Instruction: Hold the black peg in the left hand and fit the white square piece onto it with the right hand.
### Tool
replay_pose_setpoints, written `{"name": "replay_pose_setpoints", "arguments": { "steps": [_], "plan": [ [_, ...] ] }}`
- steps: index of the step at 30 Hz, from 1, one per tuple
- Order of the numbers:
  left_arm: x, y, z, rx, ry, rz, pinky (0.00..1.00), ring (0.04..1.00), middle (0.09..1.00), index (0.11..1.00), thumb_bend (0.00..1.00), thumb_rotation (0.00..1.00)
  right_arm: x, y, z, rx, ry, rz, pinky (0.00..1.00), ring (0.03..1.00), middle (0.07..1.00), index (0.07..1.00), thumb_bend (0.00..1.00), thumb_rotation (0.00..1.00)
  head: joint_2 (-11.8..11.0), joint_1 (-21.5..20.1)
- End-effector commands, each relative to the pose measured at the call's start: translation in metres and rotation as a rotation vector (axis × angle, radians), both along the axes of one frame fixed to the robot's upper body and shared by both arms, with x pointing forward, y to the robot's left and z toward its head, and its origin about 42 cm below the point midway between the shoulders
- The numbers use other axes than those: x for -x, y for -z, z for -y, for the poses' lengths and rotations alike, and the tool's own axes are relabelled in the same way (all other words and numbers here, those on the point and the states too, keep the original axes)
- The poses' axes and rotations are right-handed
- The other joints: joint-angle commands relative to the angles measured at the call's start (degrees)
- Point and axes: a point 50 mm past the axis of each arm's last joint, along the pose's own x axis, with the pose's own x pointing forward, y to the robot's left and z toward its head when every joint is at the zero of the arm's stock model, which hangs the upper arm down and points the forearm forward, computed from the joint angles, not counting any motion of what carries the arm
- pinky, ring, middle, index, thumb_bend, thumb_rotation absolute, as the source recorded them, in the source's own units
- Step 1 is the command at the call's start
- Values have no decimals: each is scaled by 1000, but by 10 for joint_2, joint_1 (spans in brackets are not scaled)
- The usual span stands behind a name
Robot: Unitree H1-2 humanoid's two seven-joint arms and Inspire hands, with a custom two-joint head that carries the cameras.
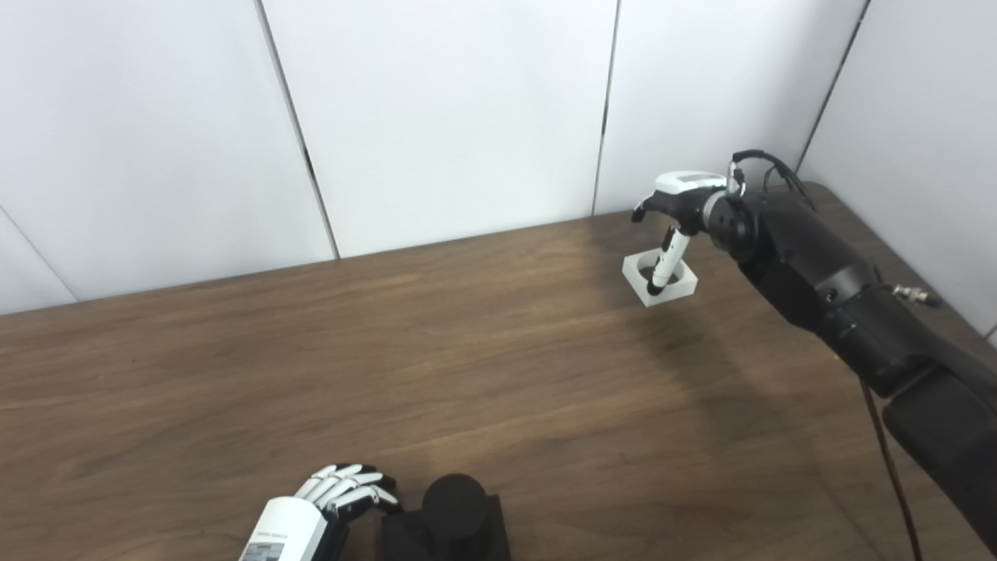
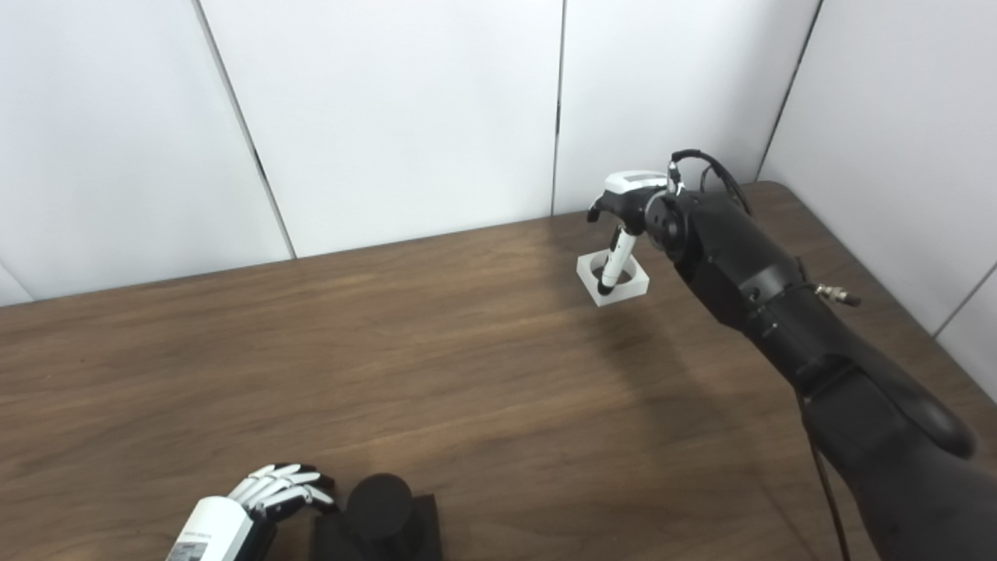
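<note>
The black peg point(image 1: 455, 505) stands on its dark base at the table's point(image 1: 483, 366) near edge, partly cut off by the frame, the left hand point(image 1: 343, 492) beside it with fingers curled, grip unclear, its wrist label unreadable, while far off the right hand point(image 1: 679, 204) pokes a finger into the white square piece point(image 1: 659, 279), holding nothing.

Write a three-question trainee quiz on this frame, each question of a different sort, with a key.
1. True or false: the white square piece is already fitted on the black peg.
2. Which robot hand is beside the black peg? A) left robot hand B) right robot hand
3. Fill in: the white square piece lies on the ___, near the far right corner.

Key: 1. False; it lies far from the peg, with a finger of the right robot hand reaching into its hole. 2. A. 3. wooden table.
</note>
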Motion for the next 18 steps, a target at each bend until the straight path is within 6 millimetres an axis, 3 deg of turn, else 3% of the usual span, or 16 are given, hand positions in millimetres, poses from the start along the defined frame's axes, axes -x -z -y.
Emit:
{"name": "replay_pose_setpoints", "arguments": {
  "steps": [1, 18],
  "plan": [
    [9, 12, -16, -96, -36, -83, 836, 797, 746, 489, 508, 53, -7, -47, 7, 25, 10, 106, 1000, 1000, 951, 849, 947, 212, 1, 0],
    [6, 17, -18, -99, -37, -92, 843, 801, 749, 490, 507, 54, 2, -67, 10, -63, 12, 183, 1000, 1000, 944, 857, 924, 185, -2, 4]
  ]
}}
